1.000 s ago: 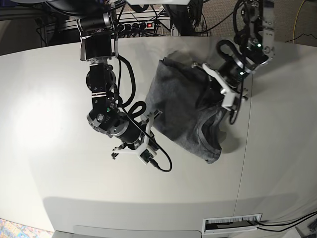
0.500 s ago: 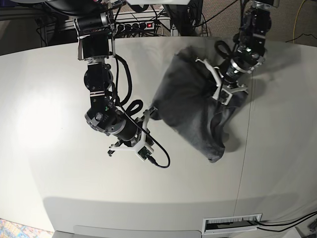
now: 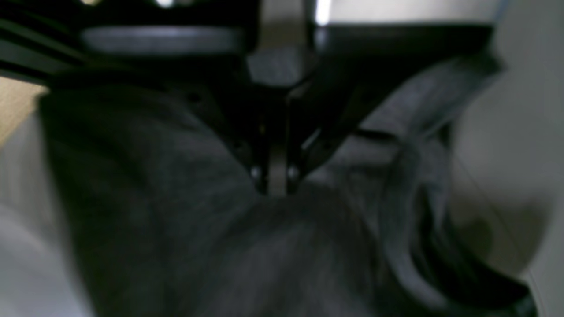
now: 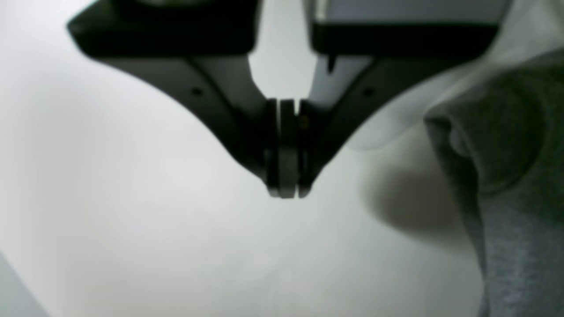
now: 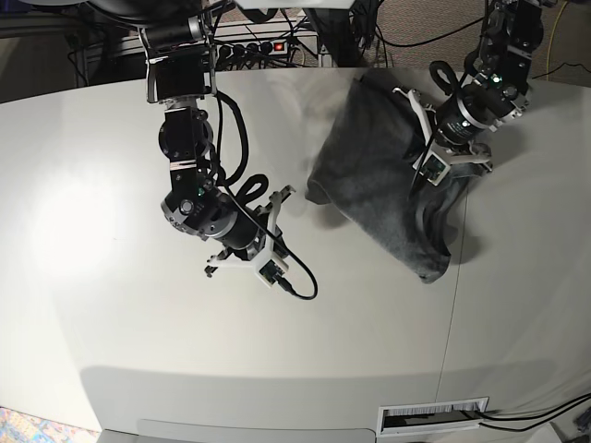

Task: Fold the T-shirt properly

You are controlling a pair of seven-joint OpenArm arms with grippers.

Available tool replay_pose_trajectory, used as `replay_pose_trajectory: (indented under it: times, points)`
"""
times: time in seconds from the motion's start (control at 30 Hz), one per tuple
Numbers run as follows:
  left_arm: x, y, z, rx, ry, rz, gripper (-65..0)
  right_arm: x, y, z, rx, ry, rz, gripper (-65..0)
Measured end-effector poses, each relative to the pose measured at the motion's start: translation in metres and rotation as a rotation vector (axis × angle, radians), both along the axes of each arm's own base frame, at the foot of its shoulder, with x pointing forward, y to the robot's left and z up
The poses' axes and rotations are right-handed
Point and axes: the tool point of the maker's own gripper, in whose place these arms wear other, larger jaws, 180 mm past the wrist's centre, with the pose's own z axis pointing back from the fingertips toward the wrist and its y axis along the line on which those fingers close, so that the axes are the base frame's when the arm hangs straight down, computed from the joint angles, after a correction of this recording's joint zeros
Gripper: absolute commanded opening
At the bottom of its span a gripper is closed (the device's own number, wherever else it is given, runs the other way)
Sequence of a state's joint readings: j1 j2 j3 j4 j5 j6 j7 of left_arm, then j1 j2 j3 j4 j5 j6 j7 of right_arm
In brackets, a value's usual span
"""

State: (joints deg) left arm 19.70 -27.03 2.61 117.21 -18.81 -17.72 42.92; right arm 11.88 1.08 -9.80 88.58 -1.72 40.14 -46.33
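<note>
Near the table's [image 5: 111, 332] far right corner, the left gripper [image 3: 275, 182] pinches the grey T-shirt [image 5: 379, 175]. The right gripper [image 4: 286, 187] is closed, holding nothing.

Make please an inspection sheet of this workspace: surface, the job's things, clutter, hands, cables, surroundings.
Surface: white table, bare where visible.
Job's things: T-shirt, grey, bunched, partly lifted, not folded.
Clutter: nothing seen.
Hands: left hand shut on the T-shirt; right hand shut, holding nothing, apart from the cloth.
Cables: black cable looping by the right arm; more behind the table.
Surroundings: power strip with red switch behind; vent slot at the front edge.
</note>
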Motion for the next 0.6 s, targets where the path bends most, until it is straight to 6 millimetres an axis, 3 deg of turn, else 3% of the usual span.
replay_pose_trajectory:
  times: [0.1, 0.17, 0.43, 0.6]
  points:
    - [-0.004, -0.019, 0.033, -0.053, -0.036, -0.054, -65.0, 0.000, 0.001, 0.000, 0.002, -0.001, 0.001, -65.0]
    - [-0.007, -0.025, 0.043, -0.058, -0.055, -0.075, -65.0, 0.000, 0.001, 0.001, 0.004, -0.001, 0.001, -65.0]
    - [-0.047, 0.008, -0.009, 0.138, 0.054, -0.040, -65.0, -0.001, 0.001, -0.001, 0.002, 0.003, 0.001, -65.0]
    - [-0.062, 0.023, -0.025, 0.203, 0.069, -0.005, -65.0, -0.001, 0.002, -0.001, 0.006, 0.006, 0.001, -65.0]
